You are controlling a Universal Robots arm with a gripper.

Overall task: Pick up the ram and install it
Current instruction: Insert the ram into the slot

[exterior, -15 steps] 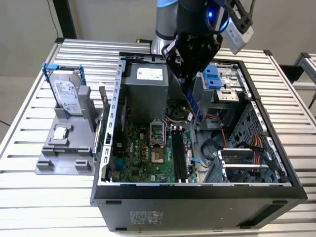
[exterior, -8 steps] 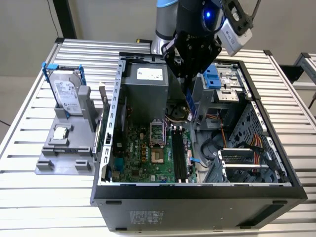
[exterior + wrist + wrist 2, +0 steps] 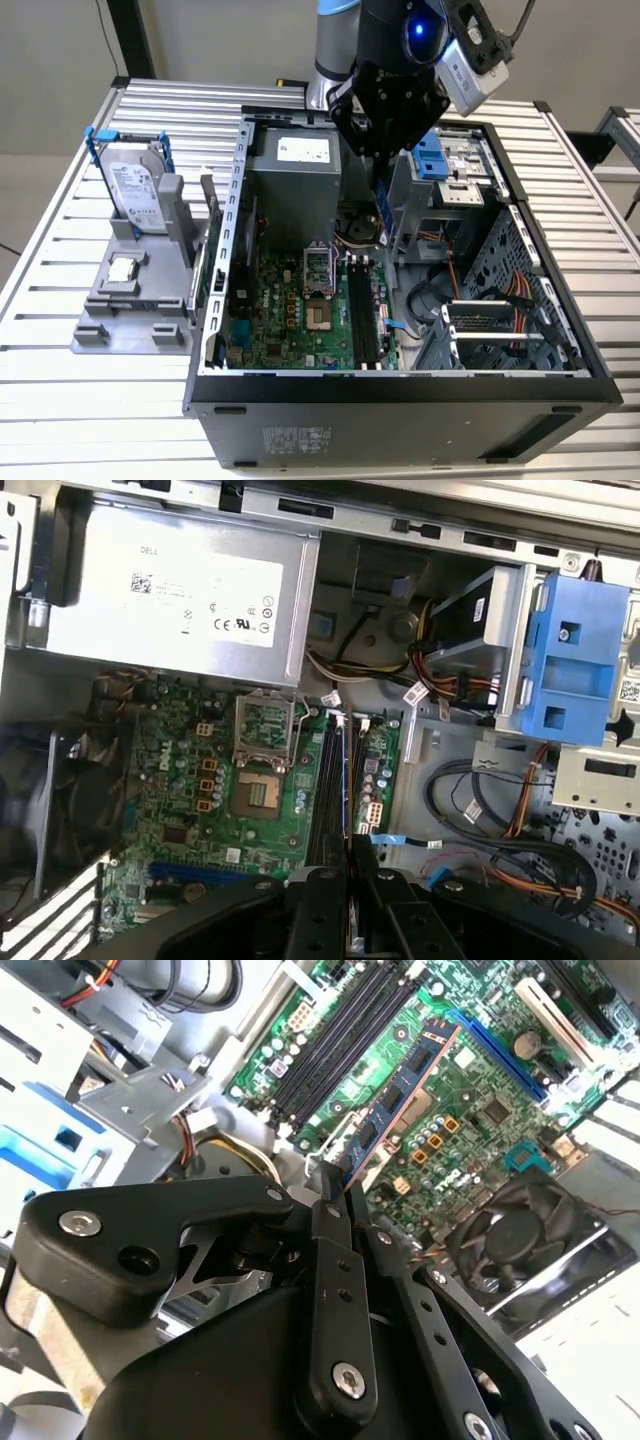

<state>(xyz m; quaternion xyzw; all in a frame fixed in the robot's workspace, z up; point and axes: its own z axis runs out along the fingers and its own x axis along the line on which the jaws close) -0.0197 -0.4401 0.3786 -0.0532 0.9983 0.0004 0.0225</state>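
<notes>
Gripper (image 3: pixel 350 848) fingers pinched on ram (image 3: pixel 345 790), seen edge-on, over black memory slots (image 3: pixel 326 780). Green motherboard (image 3: pixel 180 780) beneath, open CPU socket (image 3: pixel 258 795) beside slots. Silver power supply (image 3: pixel 170 590) next to board edge. Blue drive bracket (image 3: pixel 575 655) near cable bundle (image 3: pixel 480 810). Fan (image 3: pixel 60 800) at board's far side.

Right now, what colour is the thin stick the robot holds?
Blue with black chips; the long thin ram stick shows best in the second wrist view.

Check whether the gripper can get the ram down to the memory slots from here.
Probably yes: the gripper holds the ram above the motherboard, the black memory slots look empty, and the cables lie off to one side of them.
</notes>
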